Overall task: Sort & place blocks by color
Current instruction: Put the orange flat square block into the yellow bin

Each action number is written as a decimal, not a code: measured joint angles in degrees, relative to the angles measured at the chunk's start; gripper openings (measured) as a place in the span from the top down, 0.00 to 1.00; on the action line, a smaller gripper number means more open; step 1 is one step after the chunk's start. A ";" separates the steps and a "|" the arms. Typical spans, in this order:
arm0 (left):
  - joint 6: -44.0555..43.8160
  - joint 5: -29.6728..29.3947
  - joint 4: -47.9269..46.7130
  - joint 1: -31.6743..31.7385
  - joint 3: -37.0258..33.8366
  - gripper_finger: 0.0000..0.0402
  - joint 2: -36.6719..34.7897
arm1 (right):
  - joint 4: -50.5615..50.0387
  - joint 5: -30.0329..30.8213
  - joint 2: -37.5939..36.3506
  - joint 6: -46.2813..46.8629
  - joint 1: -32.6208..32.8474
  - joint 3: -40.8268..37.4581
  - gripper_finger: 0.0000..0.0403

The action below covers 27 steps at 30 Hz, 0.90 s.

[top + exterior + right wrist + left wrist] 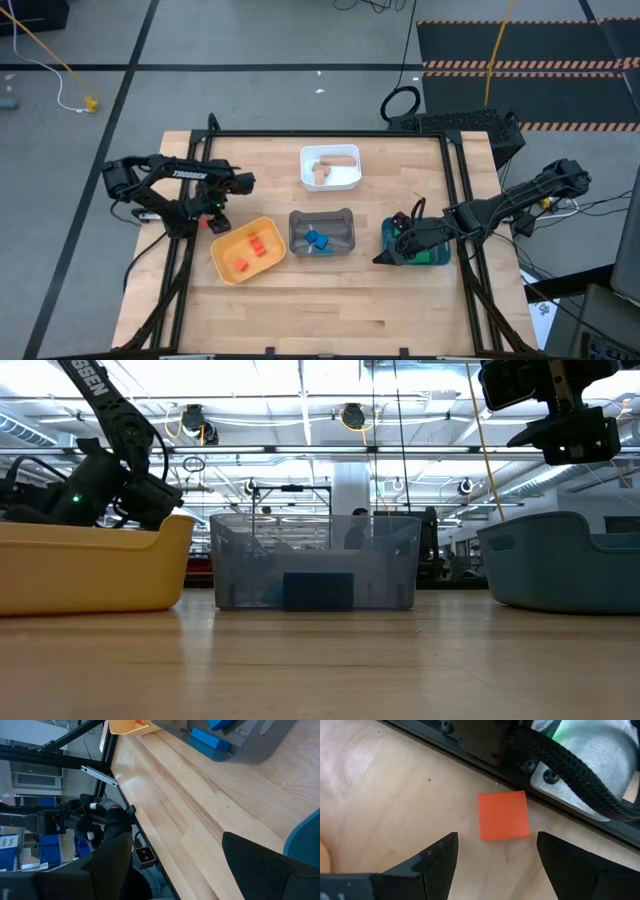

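A red-orange block (pixel 503 815) lies flat on the wooden table beside the black frame rail, just left of the yellow tray (pixel 222 258). My left gripper (pixel 497 857) hangs over it, slanting down and open, with one finger on either side and short of the block, touching nothing. In the high view the left gripper (pixel 215 218) is at the yellow tray's far left corner. At least three red-orange blocks (pixel 256 245) lie in that tray. My right gripper (pixel 385 258) waits open above the near left corner of the teal tray (pixel 440 258).
A grey tray (pixel 345 222) at the middle holds blue blocks (pixel 317 240). The white tray (pixel 352 180) behind it holds tan blocks (pixel 333 166). Green blocks (pixel 405 243) lie in the teal tray. The black frame rail (pixel 470 762) and a cable run close behind the loose block.
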 joint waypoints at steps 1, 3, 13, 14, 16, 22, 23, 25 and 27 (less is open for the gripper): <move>0.22 -0.37 0.19 0.00 -0.08 0.33 0.00 | 0.01 0.00 0.00 0.00 0.01 0.00 0.25; 1.52 -1.51 0.53 0.00 -0.11 0.33 0.00 | 0.00 0.00 0.00 0.00 -0.01 0.00 0.25; 8.16 -6.91 0.74 -2.56 0.06 0.55 6.65 | 0.18 -0.02 0.00 0.00 0.01 0.00 0.25; 8.36 -7.11 0.51 -2.97 0.21 0.59 7.45 | 0.26 0.00 0.00 0.00 -0.01 0.00 0.25; 8.60 -7.08 -0.08 -3.85 0.56 0.65 8.61 | 0.21 0.00 0.00 0.01 0.01 0.00 0.25; 8.08 -7.01 -0.34 -5.07 1.53 0.66 9.04 | 0.27 0.00 0.00 0.00 -0.01 0.00 0.25; 8.14 -7.01 -0.34 -5.07 1.72 0.66 9.03 | 0.32 0.00 0.00 0.00 0.01 0.00 0.25; 8.74 -7.02 -0.20 -5.07 2.14 0.66 9.05 | 0.55 0.00 0.00 0.00 0.01 0.00 0.25; 9.92 -6.73 -0.13 -5.07 2.76 0.66 9.07 | 0.50 0.00 0.00 0.00 0.01 0.00 0.25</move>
